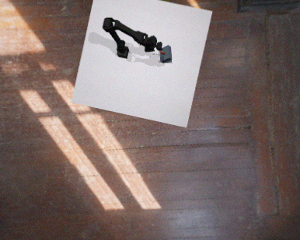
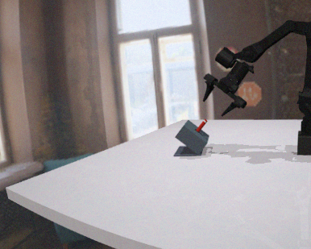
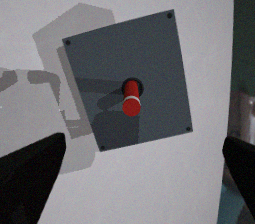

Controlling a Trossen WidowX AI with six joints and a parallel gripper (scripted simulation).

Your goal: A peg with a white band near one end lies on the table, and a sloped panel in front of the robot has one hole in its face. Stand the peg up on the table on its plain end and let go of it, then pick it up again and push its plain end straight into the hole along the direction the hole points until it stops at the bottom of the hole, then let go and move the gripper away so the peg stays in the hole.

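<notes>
One peg (image 1: pixel 163 53) (image 2: pixel 201 126) (image 3: pixel 131 98) in the sloped panel's (image 1: pixel 166 54) (image 2: pixel 192 137) (image 3: pixel 160 65) hole, banded end out, inward from the bench's far edge. Gripper (image 1: pixel 159 46) (image 2: pixel 214 108) (image 3: pixel 145 142) spread wide, empty, up-slope along the peg's axis. I'd back away along it. No writing legible.

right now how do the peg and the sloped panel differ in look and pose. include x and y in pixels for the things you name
The peg (image 2: pixel 201 126) (image 3: pixel 131 106) is red with a white band; the panel (image 2: pixel 191 137) (image 3: pixel 153 55) is plain blue-grey. The peg is a slim rod, the panel a broad block. The peg sticks out of the hole; the panel leans over its base. Both are tilted.
</notes>
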